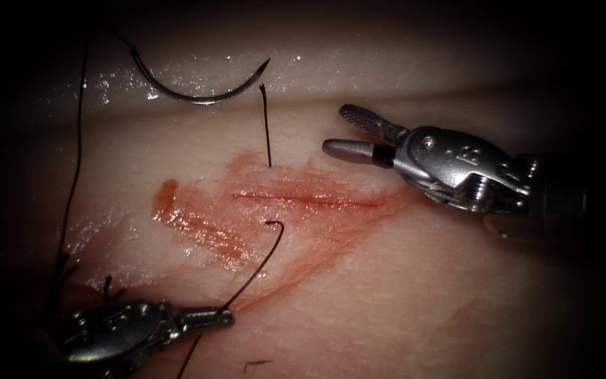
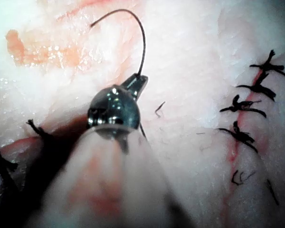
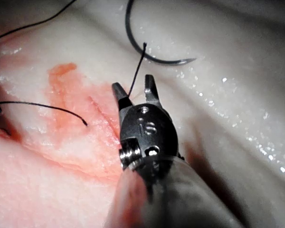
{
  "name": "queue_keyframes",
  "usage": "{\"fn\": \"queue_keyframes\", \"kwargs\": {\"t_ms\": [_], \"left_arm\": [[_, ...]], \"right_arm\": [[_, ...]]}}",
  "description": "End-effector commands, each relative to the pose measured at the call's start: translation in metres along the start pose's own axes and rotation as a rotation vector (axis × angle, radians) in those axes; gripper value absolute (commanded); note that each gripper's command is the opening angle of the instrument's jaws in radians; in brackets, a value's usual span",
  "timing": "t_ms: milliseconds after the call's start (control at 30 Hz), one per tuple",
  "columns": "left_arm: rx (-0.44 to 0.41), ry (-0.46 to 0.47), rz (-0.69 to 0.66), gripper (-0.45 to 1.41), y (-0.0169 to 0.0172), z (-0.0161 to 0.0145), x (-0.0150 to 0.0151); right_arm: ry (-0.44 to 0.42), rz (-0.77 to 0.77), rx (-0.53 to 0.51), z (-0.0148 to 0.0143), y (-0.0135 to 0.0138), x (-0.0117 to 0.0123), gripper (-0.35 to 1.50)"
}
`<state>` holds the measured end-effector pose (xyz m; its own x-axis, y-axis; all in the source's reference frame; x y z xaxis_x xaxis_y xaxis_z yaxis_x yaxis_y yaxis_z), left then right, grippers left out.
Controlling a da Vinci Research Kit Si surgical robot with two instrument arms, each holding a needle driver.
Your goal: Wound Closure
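The curved needle [image 1: 198,92] lies free on the tissue [image 1: 401,281] beyond the cut [image 1: 303,200], not in the tissue and held by neither tool; it also appears in the right wrist view [image 3: 154,58]. My left tool [image 1: 227,318] is shut on a thread [image 1: 257,267] that arcs up to a free end just below the cut; the same grip is seen close up [image 2: 139,81]. A second thread end [image 1: 266,126] stands up from the tissue just above the cut. To its right, my right tool [image 1: 333,129] hangs open and holds nothing [image 3: 131,81].
Red fluid [image 1: 205,231] stains the tissue around the cut's left end. A long thread [image 1: 75,161] runs down the left side from the needle's tail. Several knotted stitches [image 2: 244,107] close another cut beside the left tool.
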<state>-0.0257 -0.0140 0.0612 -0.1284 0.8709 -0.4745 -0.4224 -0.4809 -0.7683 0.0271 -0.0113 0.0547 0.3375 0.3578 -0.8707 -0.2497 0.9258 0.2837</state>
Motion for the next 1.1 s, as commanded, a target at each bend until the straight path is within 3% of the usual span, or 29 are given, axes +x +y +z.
{"fn": "queue_keyframes", "kwargs": {"t_ms": [33,67,100,200,533,833,1100], "left_arm": [[0.001,-0.003,0.016,-0.45,-0.0002,0.0007,0.0004],[0.001,-0.003,0.016,-0.45,-0.0002,0.0007,0.0004],[0.001,-0.004,0.018,-0.45,-0.0002,0.0008,0.0008],[0.008,-0.004,0.050,-0.45,-0.0005,0.0013,0.0023],[0.022,-0.003,0.087,-0.45,-0.0007,0.0025,0.0050],[0.011,-0.004,0.101,-0.45,-0.0008,0.0025,0.0049],[0.005,-0.003,0.109,-0.45,-0.0010,0.0023,0.0048]], "right_arm": [[-0.007,-0.103,0.057,0.0013,-0.0011,0.0010,0.89],[-0.007,-0.103,0.057,0.0013,-0.0011,0.0010,0.89],[-0.005,-0.156,0.069,0.0014,-0.0018,0.0013,1.04],[0.017,-0.324,0.090,0.0018,-0.0048,0.0031,1.19],[-0.120,-0.659,0.165,0.0029,-0.0104,0.0088,1.09],[-0.228,-0.770,0.214,0.0046,-0.0104,0.0081,1.09],[-0.276,-0.799,0.263,0.0047,-0.0102,0.0074,1.03]]}}
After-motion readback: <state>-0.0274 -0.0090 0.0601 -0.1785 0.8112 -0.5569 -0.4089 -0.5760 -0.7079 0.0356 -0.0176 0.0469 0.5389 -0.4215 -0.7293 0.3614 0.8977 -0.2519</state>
